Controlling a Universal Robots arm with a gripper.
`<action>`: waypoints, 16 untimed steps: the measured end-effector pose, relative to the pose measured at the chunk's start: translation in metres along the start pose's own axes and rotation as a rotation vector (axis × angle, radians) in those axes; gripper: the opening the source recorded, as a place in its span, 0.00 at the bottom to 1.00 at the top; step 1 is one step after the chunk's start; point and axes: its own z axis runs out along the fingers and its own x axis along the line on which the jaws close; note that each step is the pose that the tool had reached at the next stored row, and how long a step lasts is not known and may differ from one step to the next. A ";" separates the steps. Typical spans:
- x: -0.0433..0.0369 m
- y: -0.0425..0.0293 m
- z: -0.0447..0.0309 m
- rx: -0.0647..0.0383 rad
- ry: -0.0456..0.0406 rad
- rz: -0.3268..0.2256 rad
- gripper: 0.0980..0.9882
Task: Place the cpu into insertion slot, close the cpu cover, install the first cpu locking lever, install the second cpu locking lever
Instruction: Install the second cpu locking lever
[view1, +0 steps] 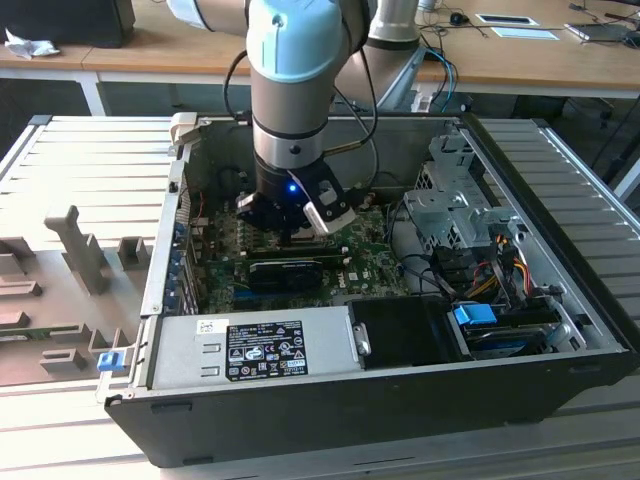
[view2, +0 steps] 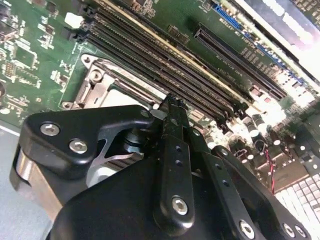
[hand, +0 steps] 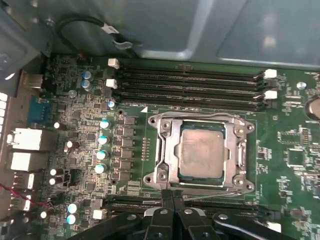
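In the first wrist view the cpu (hand: 201, 154) lies flat in the insertion slot (hand: 152, 179) on the green board. The silver cpu cover (hand: 167, 150) lies down around it, its window framing the chip. Thin metal levers run along two opposite sides of the socket (hand: 200, 116) (hand: 207, 186); whether they are latched is unclear. My gripper (hand: 173, 194) is shut, fingers pressed together with nothing seen between them, tips at the socket's edge beside one lever. In the second wrist view the gripper (view2: 172, 102) points at the socket's rim (view2: 92, 82). The exterior view shows the gripper (view1: 290, 228) low inside the case.
Long black memory slots (hand: 190, 85) run next to the socket. A black card (view1: 290, 270), the power supply (view1: 250, 345), a drive cage (view1: 450, 200) and cables (view1: 500, 260) crowd the open computer case. Case walls (view1: 165, 230) close it in.
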 end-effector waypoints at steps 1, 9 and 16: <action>0.0006 -0.0002 0.0018 -0.001 0.0001 -0.001 0.01; 0.0154 -0.0062 0.0105 -0.074 -0.0061 -0.002 0.01; 0.0160 -0.0075 0.0155 -0.106 -0.0086 -0.004 0.01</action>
